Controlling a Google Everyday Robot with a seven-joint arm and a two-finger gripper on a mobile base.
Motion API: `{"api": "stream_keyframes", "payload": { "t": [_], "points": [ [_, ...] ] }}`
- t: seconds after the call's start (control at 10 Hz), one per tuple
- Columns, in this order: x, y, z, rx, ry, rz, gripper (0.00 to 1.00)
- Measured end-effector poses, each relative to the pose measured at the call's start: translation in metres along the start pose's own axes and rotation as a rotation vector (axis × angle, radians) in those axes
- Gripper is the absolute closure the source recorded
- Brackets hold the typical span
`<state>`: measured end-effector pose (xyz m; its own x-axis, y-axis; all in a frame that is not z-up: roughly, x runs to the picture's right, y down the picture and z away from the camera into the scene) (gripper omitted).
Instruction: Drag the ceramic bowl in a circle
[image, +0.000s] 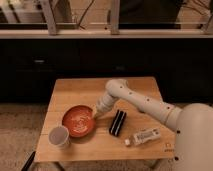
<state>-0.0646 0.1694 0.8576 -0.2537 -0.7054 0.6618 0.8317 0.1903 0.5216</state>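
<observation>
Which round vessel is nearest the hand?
The wide orange-red ceramic bowl; the hand is at its rim. The small whitish cup stands on the bowl's far side.
</observation>
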Motion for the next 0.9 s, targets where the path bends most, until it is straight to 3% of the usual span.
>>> {"api": "stream_keyframes", "payload": {
  "t": [0.5,0.7,0.9],
  "points": [
    [0.073,-0.006,-0.002,0.019,0.037,-0.002,1.0],
    [0.09,-0.003,-0.005,0.004,0.059,0.013,1.0],
    [0.096,0.019,-0.016,-0.011,0.095,0.079,1.0]
  ]
}}
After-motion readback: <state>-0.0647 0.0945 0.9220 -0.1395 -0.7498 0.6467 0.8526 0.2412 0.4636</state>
